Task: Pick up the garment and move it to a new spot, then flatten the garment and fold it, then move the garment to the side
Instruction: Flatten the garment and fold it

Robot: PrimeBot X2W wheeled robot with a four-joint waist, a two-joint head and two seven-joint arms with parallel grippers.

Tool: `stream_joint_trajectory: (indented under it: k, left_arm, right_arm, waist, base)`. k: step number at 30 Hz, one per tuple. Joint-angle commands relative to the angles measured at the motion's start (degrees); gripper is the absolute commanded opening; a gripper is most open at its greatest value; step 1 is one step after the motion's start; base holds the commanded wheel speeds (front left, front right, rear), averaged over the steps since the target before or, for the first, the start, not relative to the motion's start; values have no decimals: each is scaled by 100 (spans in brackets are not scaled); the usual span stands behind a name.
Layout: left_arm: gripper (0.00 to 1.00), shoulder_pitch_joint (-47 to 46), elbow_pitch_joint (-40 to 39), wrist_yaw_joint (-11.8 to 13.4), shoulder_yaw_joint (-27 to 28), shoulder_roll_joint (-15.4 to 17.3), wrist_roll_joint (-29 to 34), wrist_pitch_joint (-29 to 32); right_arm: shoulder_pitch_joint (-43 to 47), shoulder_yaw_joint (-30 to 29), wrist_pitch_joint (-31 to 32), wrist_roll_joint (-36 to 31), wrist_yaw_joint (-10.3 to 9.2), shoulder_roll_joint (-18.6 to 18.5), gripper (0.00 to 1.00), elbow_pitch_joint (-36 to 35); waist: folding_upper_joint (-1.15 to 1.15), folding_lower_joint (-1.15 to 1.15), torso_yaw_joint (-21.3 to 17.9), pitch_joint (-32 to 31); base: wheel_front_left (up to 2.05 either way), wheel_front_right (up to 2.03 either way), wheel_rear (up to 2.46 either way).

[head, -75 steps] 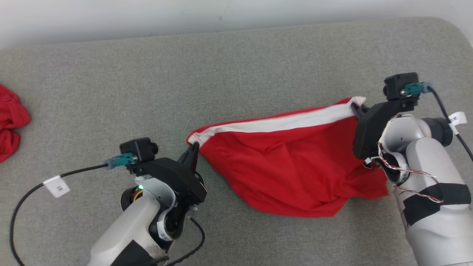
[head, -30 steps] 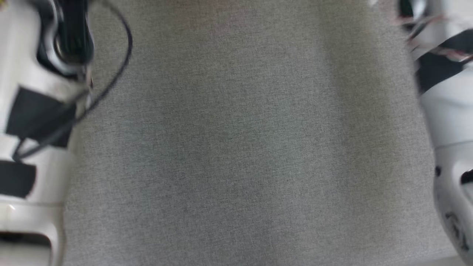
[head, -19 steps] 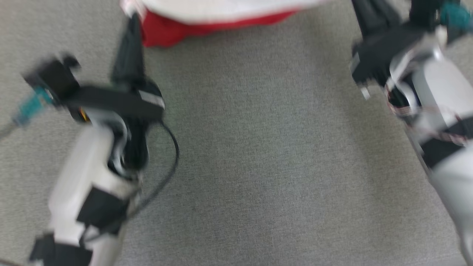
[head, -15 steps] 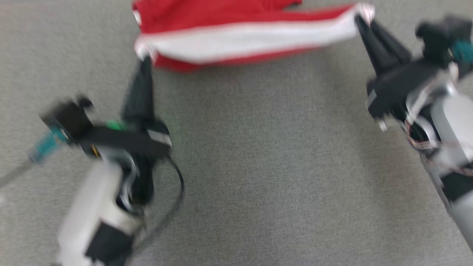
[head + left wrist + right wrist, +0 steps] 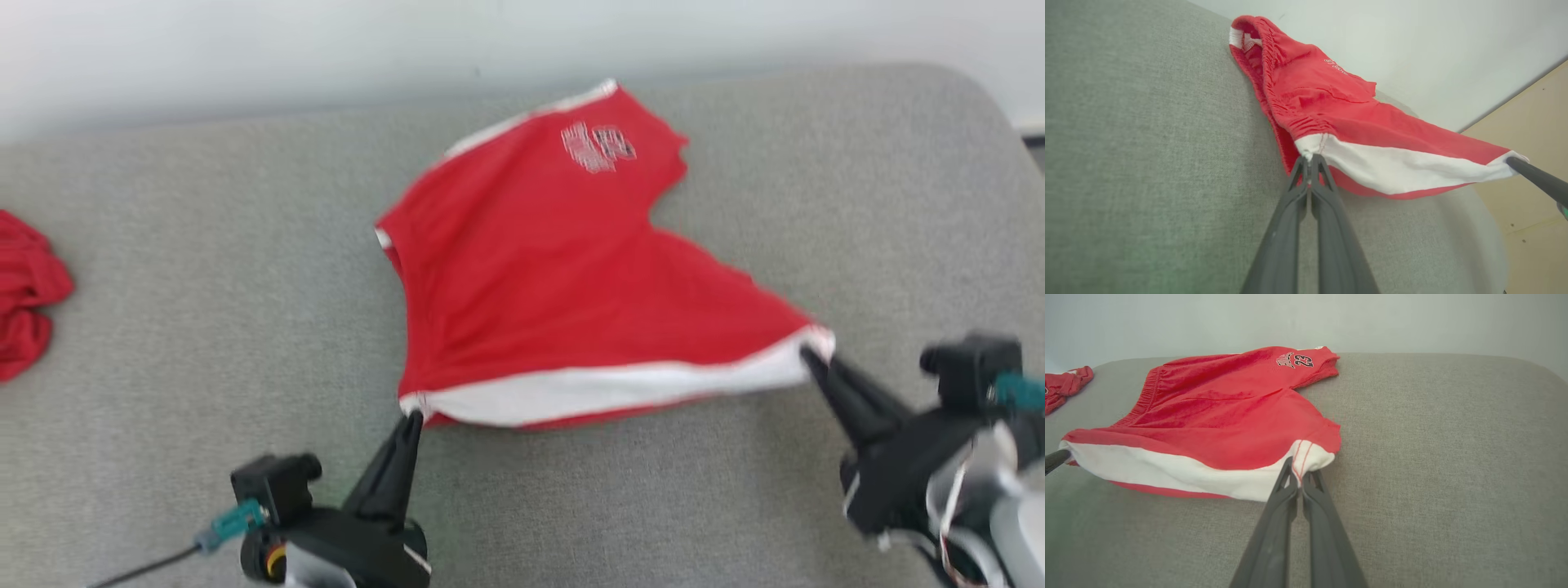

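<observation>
The garment (image 5: 563,269) is a pair of red shorts with a white side stripe and a "23" print, spread out on the grey cushion (image 5: 204,269). Its far part lies flat; the near white-striped edge is stretched between my two grippers. My left gripper (image 5: 412,418) is shut on the stripe's left corner, by the gathered waistband (image 5: 1306,154). At the stripe's right corner, by the leg hem (image 5: 1300,473), my right gripper (image 5: 810,353) is also shut on the cloth. The garment (image 5: 1216,404) reaches back toward the cushion's far edge.
Another crumpled red cloth (image 5: 24,294) lies at the cushion's far left, also seen as the red cloth (image 5: 1065,386) in the right wrist view. A pale wall runs behind the cushion. Bare cushion lies in front of the garment and to its right (image 5: 1433,437).
The head camera has swung a lot between frames. The garment, earlier bunched and hanging between the grippers, now lies spread away from me with only its near edge held.
</observation>
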Motion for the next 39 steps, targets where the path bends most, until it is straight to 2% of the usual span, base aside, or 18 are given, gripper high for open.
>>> stream_joint_trajectory:
  k: [1, 3, 8, 12, 14, 17, 20, 28, 34, 39]
  left_arm:
    - [0, 218, -9, 77, -25, -17, -54, 60]
    - [0, 379, -51, 173, -74, 64, -6, 135]
    - [0, 715, -253, 214, -194, 186, -67, 337]
    - [0, 1042, -498, 357, -305, 444, -52, 647]
    - [0, 1255, -719, 448, -385, 631, -114, 973]
    - [0, 1335, -1048, 475, -324, 637, -283, 1062]
    - [0, 1201, -1208, 505, -307, 577, -281, 1088]
    - [0, 301, -984, 516, -444, 232, -76, 1219]
    - [0, -629, -348, 635, -417, -220, 43, 1221]
    - [0, -1279, 201, 775, -230, -542, 81, 964]
  right_arm:
    - [417, -148, 215, -37, -11, 117, 0, -237]
    - [816, -304, 471, -3, -11, 234, 0, -519]
    - [1454, -597, 973, -161, -11, 331, 0, -1061]
    - [2059, -902, 1591, -254, -11, 460, 0, -1467]
    - [2413, -1145, 1964, -212, -11, 644, 0, -1765]
    - [2456, -1426, 1984, -347, -11, 838, 0, -2067]
    - [2210, -1473, 1969, -534, -11, 782, 0, -2109]
    - [875, -1200, 1822, -794, -11, 350, 0, -1414]
    - [-377, -732, 1730, -831, -11, 96, 0, -419]
    - [-1455, -136, 1498, -942, -11, -63, 0, 512]
  waist:
    - [1, 2, 134, -354]
    - [1, 2, 153, -438]
    - [1, 2, 151, -552]
    - [1, 2, 160, -599]
    - [1, 2, 184, -624]
    - [1, 2, 221, -627]
    - [1, 2, 260, -604]
    - [1, 2, 493, -416]
    - [1, 2, 685, -124]
    - [1, 2, 777, 164]
  base:
    - [0, 0, 0]
    - [0, 0, 0]
    - [0, 0, 0]
    - [0, 0, 0]
    - [0, 0, 0]
    - [0, 0, 0]
    - [0, 0, 0]
    - [0, 0, 0]
    - [0, 0, 0]
    - [0, 0, 0]
